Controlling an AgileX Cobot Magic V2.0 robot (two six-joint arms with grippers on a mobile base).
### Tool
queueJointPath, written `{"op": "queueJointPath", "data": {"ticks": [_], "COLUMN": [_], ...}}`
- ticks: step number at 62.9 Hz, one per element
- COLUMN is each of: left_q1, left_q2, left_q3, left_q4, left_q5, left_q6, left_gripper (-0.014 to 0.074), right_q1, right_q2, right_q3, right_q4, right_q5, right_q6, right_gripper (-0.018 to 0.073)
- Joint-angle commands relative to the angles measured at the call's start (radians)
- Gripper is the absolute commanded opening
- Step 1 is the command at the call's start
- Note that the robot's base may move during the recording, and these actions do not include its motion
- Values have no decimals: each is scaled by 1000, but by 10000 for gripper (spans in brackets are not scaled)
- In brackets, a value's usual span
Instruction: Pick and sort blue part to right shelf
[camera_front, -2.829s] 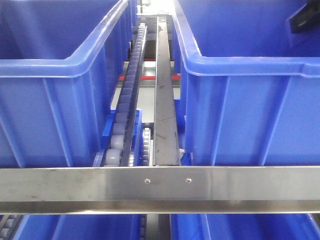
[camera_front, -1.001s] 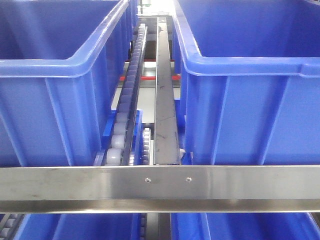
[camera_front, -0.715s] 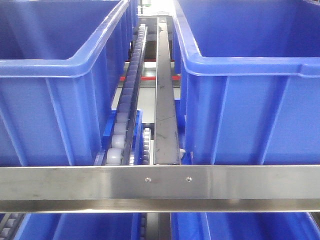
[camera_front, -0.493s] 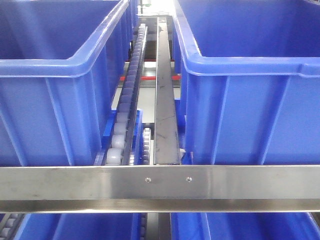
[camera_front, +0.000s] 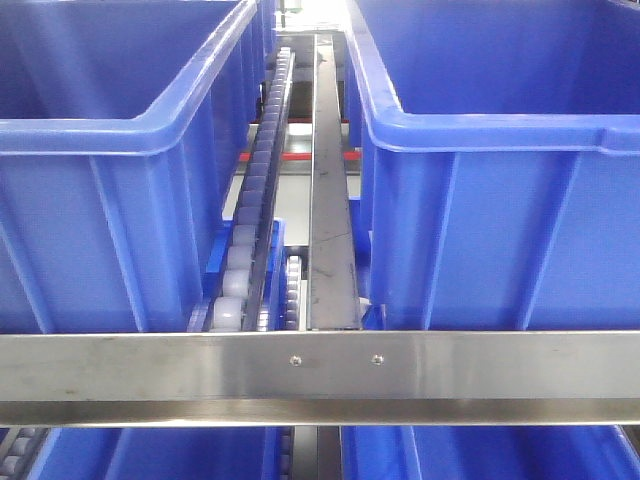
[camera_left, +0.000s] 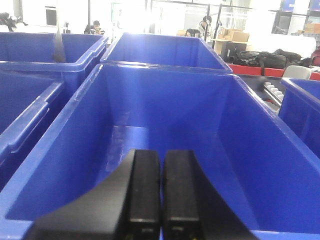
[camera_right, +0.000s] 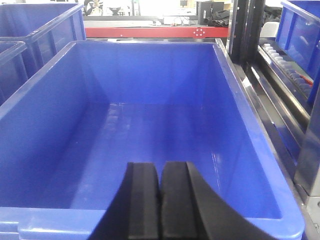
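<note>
Front view: two big blue bins (camera_front: 130, 150) & (camera_front: 500, 180) w/ roller track (camera_front: 250, 220) and steel rail (camera_front: 330, 200) between; steel crossbar (camera_front: 320, 375) in front.

L gripper (camera_left: 160, 190) hangs over blue bin (camera_left: 165, 115), fingers pressed together, holding nothing.

R gripper (camera_right: 161, 200) same, over blue bin (camera_right: 150, 100).

Blue part not visible in any view; location can't tell.

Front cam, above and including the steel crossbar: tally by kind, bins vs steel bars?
Blue bins: 2, left and right
Steel bars: 2, crossbar and centre rail
Total: 4
</note>
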Motion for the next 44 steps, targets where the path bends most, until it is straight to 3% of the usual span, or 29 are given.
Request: {"op": "queueJointPath", "data": {"ticks": [1,15,32,44], "left_q1": [3,3,3,3], "left_q2": [5,5,5,7], "left_q3": [-27,-27,-27,-27], "left_q4": [-8,-8,-8,-8], "left_q5": [-84,-84,-84,-84], "left_q6": [-3,-3,-3,-3], "left_gripper": [123,124,124,124], "right_q1": [-5,-5,-5,-3], "right_q2": [0,-82,-324,-320], "right_q3": [-13,79,300,296], "right_q4": [1,-66,-79,-93], "right_q5": [-87,-107,-261,-227], "right_q6": [-1,-3,22,46], "right_gripper": [22,22,22,22]}}
